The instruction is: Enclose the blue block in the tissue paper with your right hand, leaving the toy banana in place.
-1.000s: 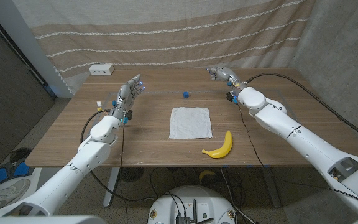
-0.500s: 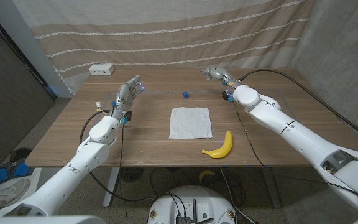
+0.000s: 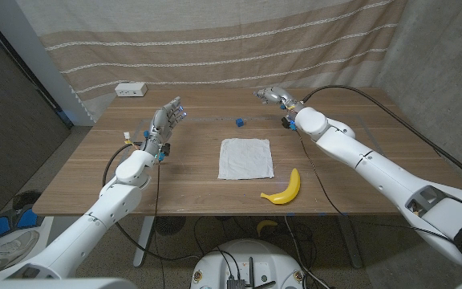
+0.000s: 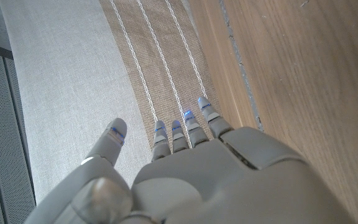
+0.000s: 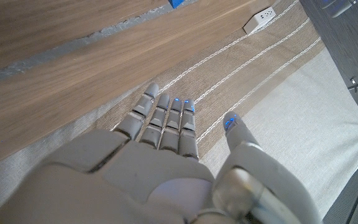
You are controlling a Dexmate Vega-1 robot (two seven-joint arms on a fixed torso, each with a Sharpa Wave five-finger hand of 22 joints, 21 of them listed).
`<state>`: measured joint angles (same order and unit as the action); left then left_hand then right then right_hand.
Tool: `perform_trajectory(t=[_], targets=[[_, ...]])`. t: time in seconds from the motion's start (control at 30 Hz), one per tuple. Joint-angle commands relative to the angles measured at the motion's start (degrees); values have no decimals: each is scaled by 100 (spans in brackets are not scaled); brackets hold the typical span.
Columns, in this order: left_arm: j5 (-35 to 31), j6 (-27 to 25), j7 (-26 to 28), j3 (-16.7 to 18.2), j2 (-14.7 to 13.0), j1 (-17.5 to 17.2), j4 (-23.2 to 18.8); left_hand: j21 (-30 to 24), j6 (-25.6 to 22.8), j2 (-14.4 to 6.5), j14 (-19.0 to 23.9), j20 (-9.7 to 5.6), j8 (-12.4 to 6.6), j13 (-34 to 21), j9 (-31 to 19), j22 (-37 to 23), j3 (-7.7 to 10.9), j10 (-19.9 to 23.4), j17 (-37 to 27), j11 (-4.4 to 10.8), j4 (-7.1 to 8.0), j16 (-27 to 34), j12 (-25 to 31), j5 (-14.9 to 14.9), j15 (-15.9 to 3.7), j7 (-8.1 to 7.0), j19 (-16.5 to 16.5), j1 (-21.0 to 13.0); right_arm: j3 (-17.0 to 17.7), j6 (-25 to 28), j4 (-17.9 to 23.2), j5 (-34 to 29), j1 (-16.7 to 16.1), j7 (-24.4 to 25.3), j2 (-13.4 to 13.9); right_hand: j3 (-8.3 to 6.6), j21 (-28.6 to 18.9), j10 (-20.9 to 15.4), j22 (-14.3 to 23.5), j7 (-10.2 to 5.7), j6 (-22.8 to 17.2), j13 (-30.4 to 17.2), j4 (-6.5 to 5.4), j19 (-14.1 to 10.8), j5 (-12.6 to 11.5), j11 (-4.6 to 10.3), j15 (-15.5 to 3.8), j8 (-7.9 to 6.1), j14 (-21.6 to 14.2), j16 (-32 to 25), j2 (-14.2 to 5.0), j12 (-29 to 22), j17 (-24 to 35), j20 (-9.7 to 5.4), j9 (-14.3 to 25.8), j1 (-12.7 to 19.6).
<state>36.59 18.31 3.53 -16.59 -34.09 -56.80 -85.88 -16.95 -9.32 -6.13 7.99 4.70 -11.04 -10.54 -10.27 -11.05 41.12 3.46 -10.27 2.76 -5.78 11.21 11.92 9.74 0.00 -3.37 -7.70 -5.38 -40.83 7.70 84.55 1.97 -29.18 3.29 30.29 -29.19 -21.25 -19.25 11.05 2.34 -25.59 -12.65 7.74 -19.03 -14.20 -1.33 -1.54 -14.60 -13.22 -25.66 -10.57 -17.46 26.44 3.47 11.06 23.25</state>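
Standing at the wooden table, I have both arms reaching out over it, with a striped curtain hanging behind its far edge. My right arm comes in from about five o'clock and stretches toward one o'clock, and my left arm comes in from seven o'clock toward eleven.

At the middle of the table lies the tissue paper, a flat white square with nothing on it. The toy banana lies just beside it at about five o'clock, apart from the sheet. My right hand hangs over the far part of the table at one o'clock from the tissue, fingers straight and side by side, thumb apart, holding nothing. My left hand is raised at about ten o'clock from the tissue, fingers stretched and empty as well.

A white power strip sits near the far edge at eleven o'clock. The blue block rests on bare wood at twelve o'clock from the tissue, near it but not touching, and well apart from my right hand.
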Motion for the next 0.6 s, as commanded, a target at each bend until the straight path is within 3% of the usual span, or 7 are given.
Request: perform_trajectory(t=[0.03, 0.6], targets=[[0, -28, 53, 14, 2, -30, -48, -15, -48, -211, 60, 31, 1, -10, -12, -24, 44, 35, -15, 17, 4, -3, -12, 23, -10, 6, -13, 66, -242, 56, -311, -270, 267, -127, -177, -30, -49, -81, 16, -13, -64, -25, 6, -22, -23, -6, -36, 0, -3, -22, 40, 10, 21, -10, 26, 64], [17, -47, 97, 70, -64, -161, -189, -12, -54, -210, 59, 33, 6, -11, -14, -25, 43, 34, -16, 11, -8, -10, -18, 22, -9, 5, -18, 72, -570, -4, -811, -650, 569, -199, -429, -36, -64, -135, 14, -21, -161, -30, 14, -41, -32, -13, -74, -1, -17, -27, 38, 11, 21, -32, 28, 104]])
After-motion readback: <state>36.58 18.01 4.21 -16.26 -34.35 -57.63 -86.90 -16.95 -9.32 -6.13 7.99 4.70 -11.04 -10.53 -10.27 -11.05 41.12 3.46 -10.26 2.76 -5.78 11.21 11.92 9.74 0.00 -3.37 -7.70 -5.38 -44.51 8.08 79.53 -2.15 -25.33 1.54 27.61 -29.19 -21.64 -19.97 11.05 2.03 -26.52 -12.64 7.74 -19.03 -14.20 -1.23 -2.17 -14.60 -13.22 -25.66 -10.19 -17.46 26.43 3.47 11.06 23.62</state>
